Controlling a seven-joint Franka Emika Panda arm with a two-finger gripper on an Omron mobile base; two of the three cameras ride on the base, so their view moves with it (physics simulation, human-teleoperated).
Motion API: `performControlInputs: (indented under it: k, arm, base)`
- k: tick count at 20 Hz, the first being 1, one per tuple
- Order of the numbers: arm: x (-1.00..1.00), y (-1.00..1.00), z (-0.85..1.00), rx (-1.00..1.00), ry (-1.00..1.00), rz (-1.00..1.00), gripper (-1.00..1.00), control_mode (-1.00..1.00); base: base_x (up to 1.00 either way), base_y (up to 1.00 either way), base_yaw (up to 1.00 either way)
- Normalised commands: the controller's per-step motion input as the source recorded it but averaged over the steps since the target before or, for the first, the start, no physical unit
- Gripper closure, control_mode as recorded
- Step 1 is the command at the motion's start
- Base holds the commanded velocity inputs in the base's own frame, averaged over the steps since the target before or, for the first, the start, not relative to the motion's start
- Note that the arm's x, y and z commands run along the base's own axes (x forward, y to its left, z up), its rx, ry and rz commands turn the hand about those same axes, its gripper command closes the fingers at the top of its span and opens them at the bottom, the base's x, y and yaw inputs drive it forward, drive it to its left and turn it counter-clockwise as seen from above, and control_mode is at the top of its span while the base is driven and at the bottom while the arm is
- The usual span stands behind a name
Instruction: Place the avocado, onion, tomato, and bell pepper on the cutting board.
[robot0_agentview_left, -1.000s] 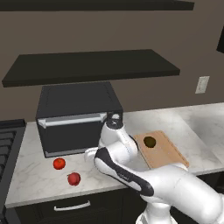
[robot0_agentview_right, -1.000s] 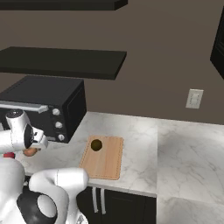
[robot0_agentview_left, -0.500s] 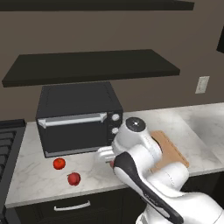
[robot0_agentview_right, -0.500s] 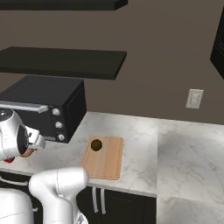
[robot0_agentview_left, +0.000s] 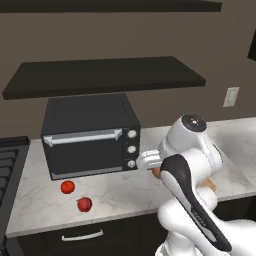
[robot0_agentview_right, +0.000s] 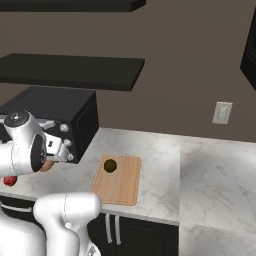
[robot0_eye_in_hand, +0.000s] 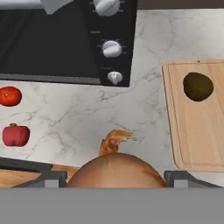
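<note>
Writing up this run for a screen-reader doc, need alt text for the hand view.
An onion sits between the jaws at the bottom, held above a marble counter. To the right an avocado lies on a cutting board; to the left a tomato and a bell pepper rest on the counter, below a black toaster oven.

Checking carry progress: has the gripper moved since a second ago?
Yes. The gripper, holding the onion, moved rightward from the toaster oven toward the cutting board.
</note>
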Motion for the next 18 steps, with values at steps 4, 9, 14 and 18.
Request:
performControlInputs:
  k: [4, 9, 14, 18]
  arm:
    - [0.0, -0.89, 0.34, 0.0, 0.0, 0.0, 1.0, -1.0]
    - [0.0, -0.79, 0.03, -0.01, 0.0, 0.0, 1.0, -1.0]
    - [0.01, -0.66, 0.0, -0.02, 0.0, 0.0, 1.0, -1.0]
    - [0.1, -0.54, 0.0, -0.01, 0.0, 0.0, 1.0, -1.0]
  base:
    - [0.0, 0.0, 0.0]
    - [0.0, 0.0, 0.0]
    - [0.0, 0.0, 0.0]
    - [0.0, 0.0, 0.0]
